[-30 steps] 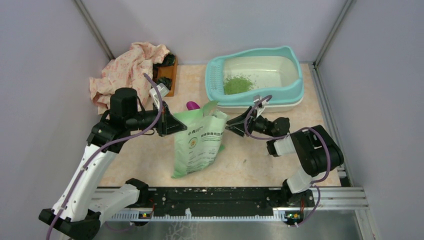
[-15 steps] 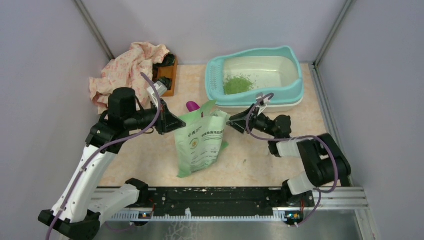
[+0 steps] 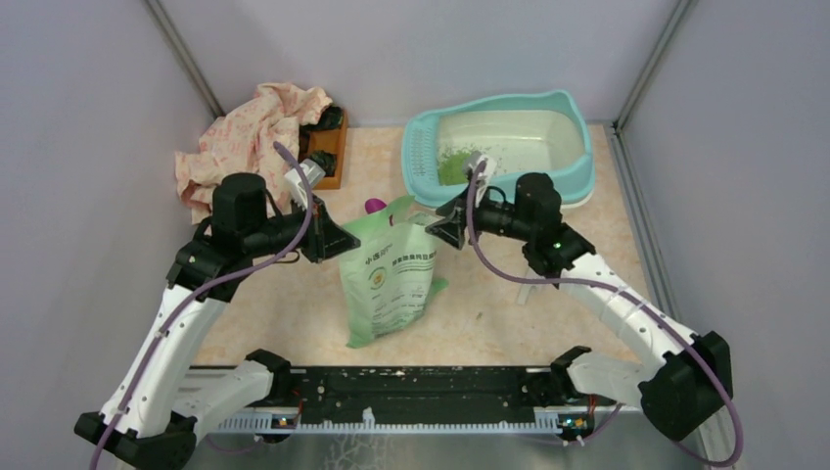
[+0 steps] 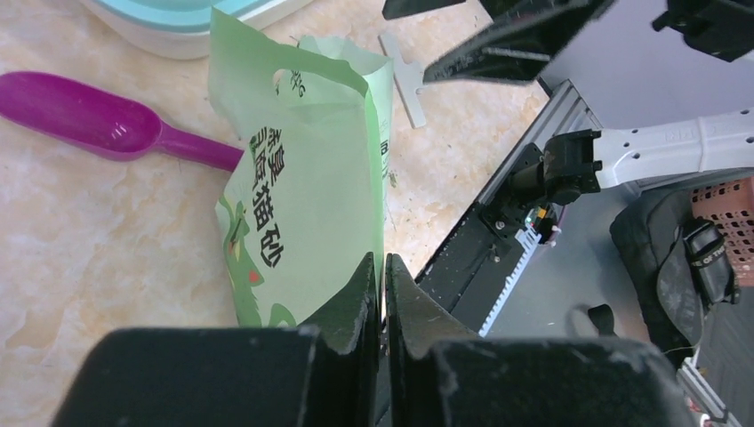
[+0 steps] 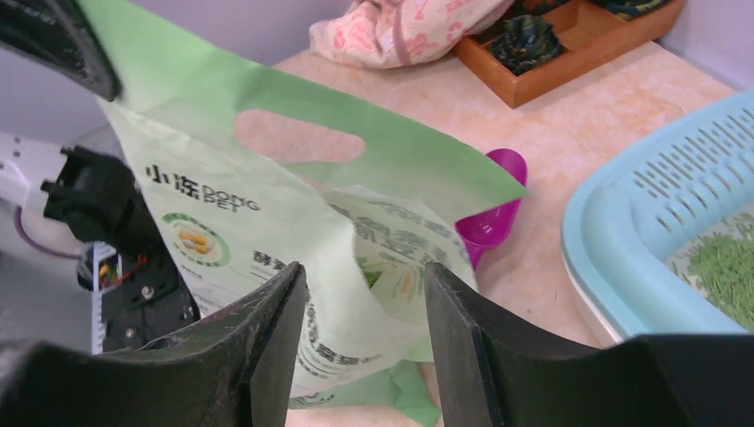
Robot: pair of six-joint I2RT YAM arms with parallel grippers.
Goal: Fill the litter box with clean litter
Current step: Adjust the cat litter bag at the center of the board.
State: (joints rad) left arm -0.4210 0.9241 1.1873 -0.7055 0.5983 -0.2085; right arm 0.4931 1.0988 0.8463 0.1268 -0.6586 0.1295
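Bag stands upright on the table. Left fingers pinched narrow on its top left edge. Right fingers half spread, straddling the bag's open right lip, not clamped. Scoop lies just behind the bag. Far right: litter box, small litter pile in the basin beside the perforated ledge. Far left: cloth partly over tray.

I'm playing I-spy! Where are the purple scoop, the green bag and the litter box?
purple scoop (image 4: 93,118), left wrist view, its bowl
green bag (image 3: 391,282), top view, its printed front
litter box (image 3: 421,157), top view, its teal perforated ledge
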